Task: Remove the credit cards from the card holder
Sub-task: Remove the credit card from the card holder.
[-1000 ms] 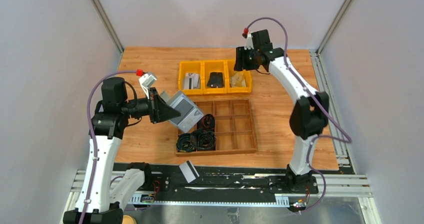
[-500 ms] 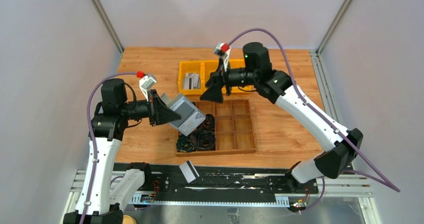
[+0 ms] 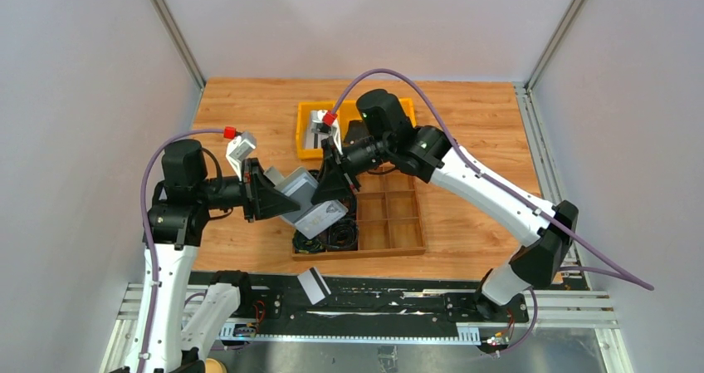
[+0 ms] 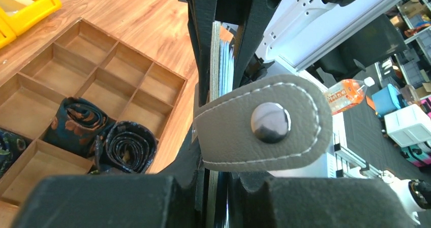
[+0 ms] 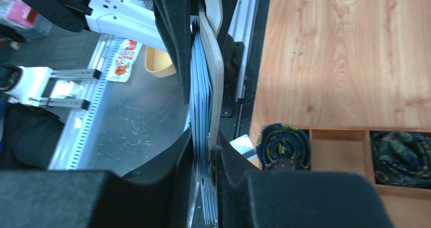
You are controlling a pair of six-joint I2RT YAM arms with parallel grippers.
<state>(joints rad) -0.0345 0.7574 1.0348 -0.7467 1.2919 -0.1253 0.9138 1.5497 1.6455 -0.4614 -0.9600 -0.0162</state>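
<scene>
Card holder [image 4: 228, 136] clamped tight in my left gripper [image 3: 286, 198] above wooden tray's [image 3: 390, 251] left side; right gripper [image 3: 334, 194] pinching the credit cards [image 5: 202, 101].

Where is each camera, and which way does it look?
Top: above, behind the robot, looking down at the table; both arms show.
Left wrist: on the left arm, looking along the left claw at the card holder's flap.
Right wrist: on the right arm, looking along the right claw at the credit cards' edges.
Both wrist views share the card holder and wooden tray.
</scene>
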